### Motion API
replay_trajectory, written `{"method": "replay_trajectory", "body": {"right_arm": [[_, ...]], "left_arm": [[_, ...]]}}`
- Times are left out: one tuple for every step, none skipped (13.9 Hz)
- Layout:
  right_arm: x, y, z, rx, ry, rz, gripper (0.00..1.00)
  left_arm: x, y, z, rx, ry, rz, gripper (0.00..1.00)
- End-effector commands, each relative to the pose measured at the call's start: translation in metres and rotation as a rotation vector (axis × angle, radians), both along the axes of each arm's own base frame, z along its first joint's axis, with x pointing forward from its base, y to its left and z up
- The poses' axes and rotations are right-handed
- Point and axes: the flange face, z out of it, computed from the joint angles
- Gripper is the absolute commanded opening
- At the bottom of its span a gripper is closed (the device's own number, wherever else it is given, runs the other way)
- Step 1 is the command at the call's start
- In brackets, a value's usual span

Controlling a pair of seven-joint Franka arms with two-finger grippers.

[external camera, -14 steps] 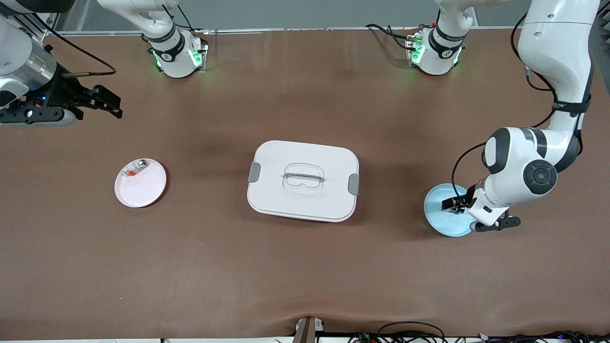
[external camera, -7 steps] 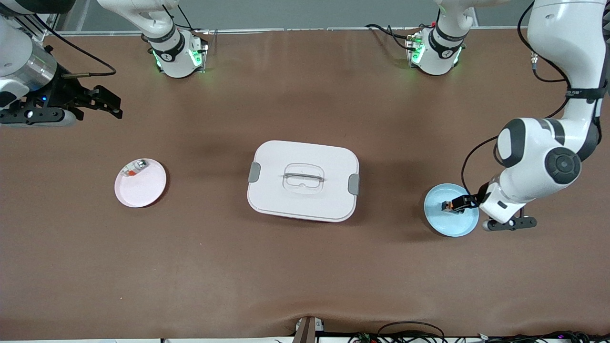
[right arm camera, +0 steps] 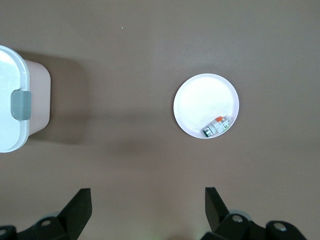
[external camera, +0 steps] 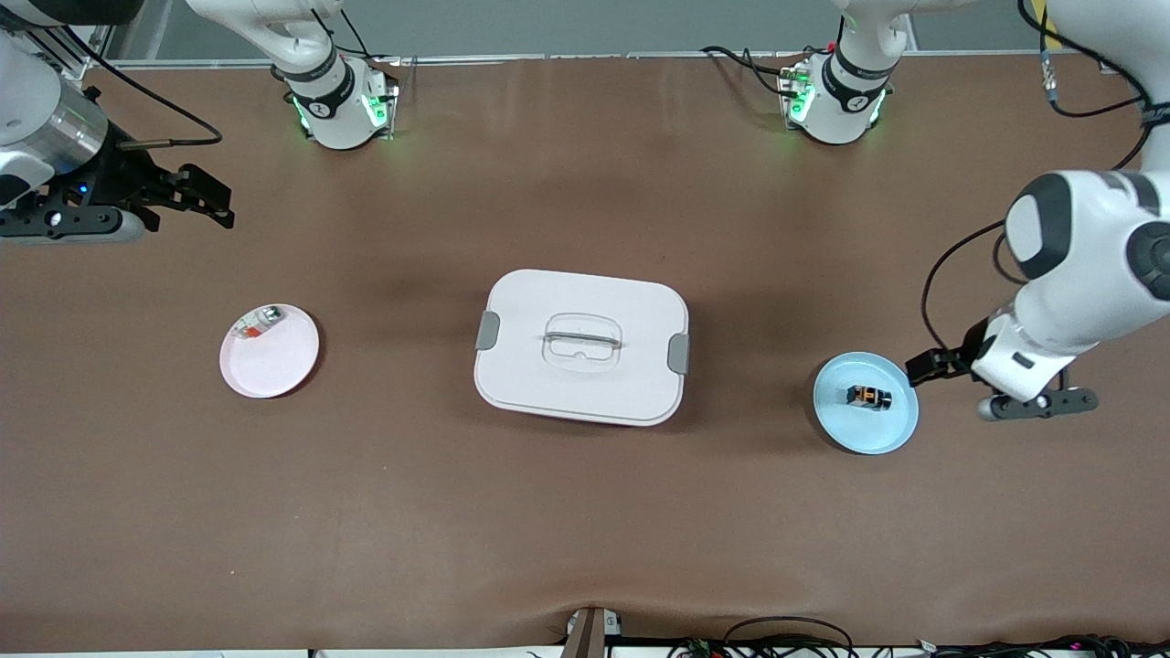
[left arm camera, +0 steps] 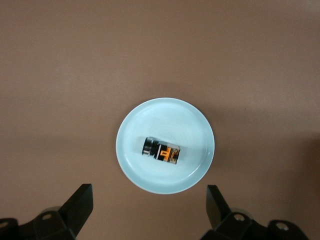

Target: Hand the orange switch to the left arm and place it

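Front view shows the orange switch [external camera: 867,396] lying on its side in the middle of the blue plate [external camera: 845,429], toward the left arm's end of the table. Nothing holds it. The left gripper [external camera: 928,366] hangs in the air just beside the plate's rim, at the table-end side. Its fingers stand wide apart with nothing between them. In the left wrist view the two black fingers [left arm camera: 80,205] show at the frame's edge, and the plate [left arm camera: 135,170] with the switch [left arm camera: 161,151] sits in the gap between them, well below.

The big white box [external camera: 581,345] sits in the middle of the table, right between the two plates. That is likely why two arms are needed: each arm works at its own end, and the switch must pass around or over the box, not bump into it.

The right gripper [external camera: 196,194] waits over bare table at the right arm's end, wide open and empty. The pink plate [external camera: 274,366] lies near it, closer to the front camera. A small clear, silver and red part [external camera: 256,323] rests at that plate's rim. It may be a little breaker, but it is too small to be sure.

The left gripper has just risen open from the switch, so I think the switch was just set down and the task is past its start.
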Motion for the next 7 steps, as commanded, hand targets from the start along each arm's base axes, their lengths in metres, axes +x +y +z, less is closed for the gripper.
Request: {"method": "replay_trajectory", "body": {"right_arm": [[0.003,0.002,0.005,0.019,-0.002,0.003,1.00],[0.003,0.002,0.005,0.019,-0.002,0.003,1.00],[0.003,0.003,0.005,0.019,-0.002,0.004,1.00],[0.002,0.003,0.006,0.019,-0.004,0.004,1.00],[0.002,0.003,0.006,0.019,-0.004,0.004,1.00],[0.002,0.003,0.006,0.019,-0.005,0.003,1.00],[0.004,0.003,0.007,0.020,-0.016,0.002,1.00]], "left_arm": [[-0.017,0.001,0.037,0.003,-0.018,-0.023,1.00],[-0.020,0.001,0.048,0.005,-0.031,-0.022,1.00],[-0.023,0.000,0.056,0.005,-0.041,-0.023,1.00],[-0.027,0.000,0.068,0.007,-0.048,-0.021,1.00],[-0.033,0.000,0.081,0.010,-0.053,-0.021,1.00],[-0.040,0.000,0.098,0.013,-0.069,-0.020,1.00],[-0.044,0.001,0.113,0.014,-0.091,-0.014,1.00]]}}
